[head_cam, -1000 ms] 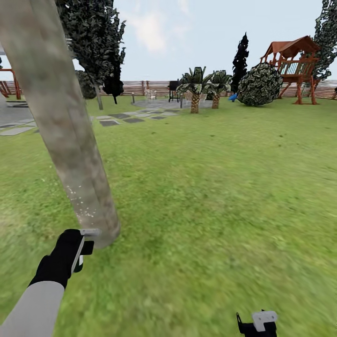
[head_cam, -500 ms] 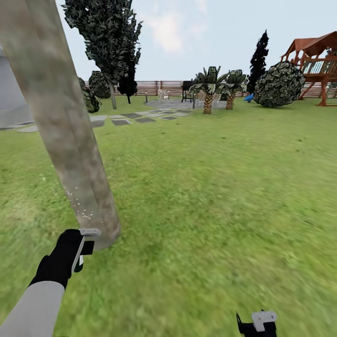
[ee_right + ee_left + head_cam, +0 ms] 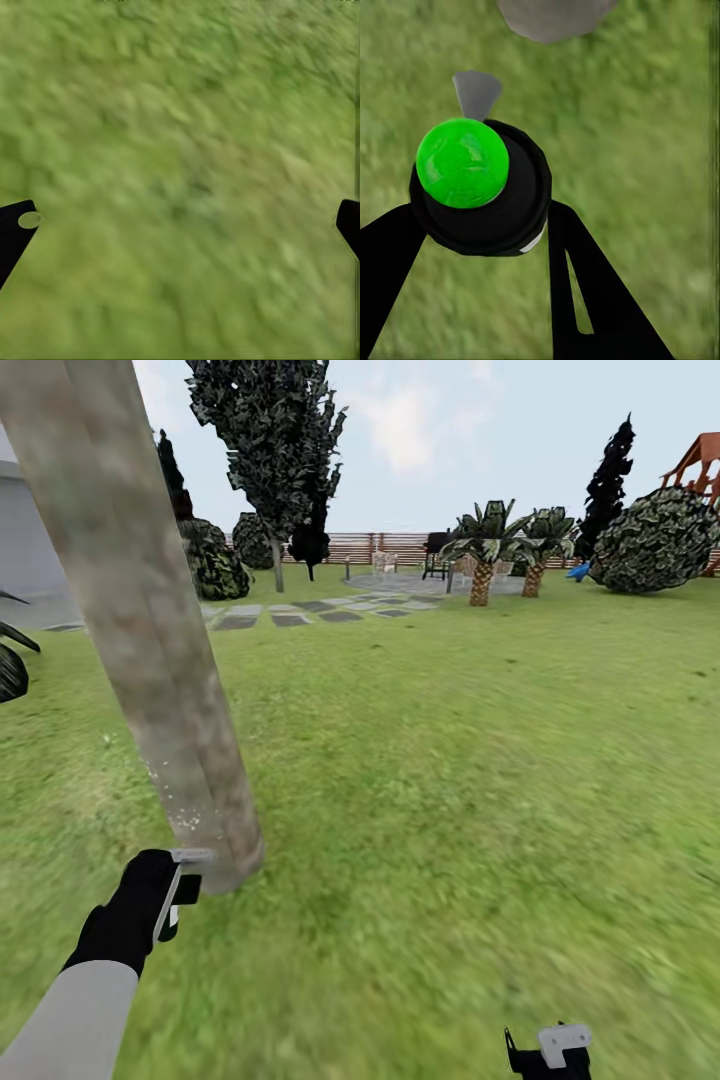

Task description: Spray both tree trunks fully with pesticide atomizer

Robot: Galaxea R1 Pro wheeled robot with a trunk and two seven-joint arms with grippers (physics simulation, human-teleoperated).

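The atomizer (image 3: 480, 187), black with a green cap and a grey nozzle, sits clamped between the left gripper's (image 3: 480, 225) two black fingers (image 3: 585, 292), one on each side of its body. In the head view the left gripper (image 3: 165, 895) holds it low, just beside the foot of the trunk (image 3: 150, 630), with the grey nozzle end (image 3: 192, 855) toward the bark. The trunk is thick, beige-grey and mottled, leaning across that view's left side, and white specks of pesticide (image 3: 185, 815) dot its lower part near the ground. In the left wrist view the trunk's base (image 3: 551, 15) shows just past the nozzle. Grass (image 3: 450, 780) spreads all around. The right gripper (image 3: 180, 225) hangs over bare grass with its fingers spread wide and nothing between them; in the head view it (image 3: 550, 1050) sits low, well apart from the trunk. Farther off lie grey slabs (image 3: 300, 615), two short palms (image 3: 500, 550), dark conifers (image 3: 270, 450), a round bush (image 3: 660, 540) and a slat fence (image 3: 390, 545).
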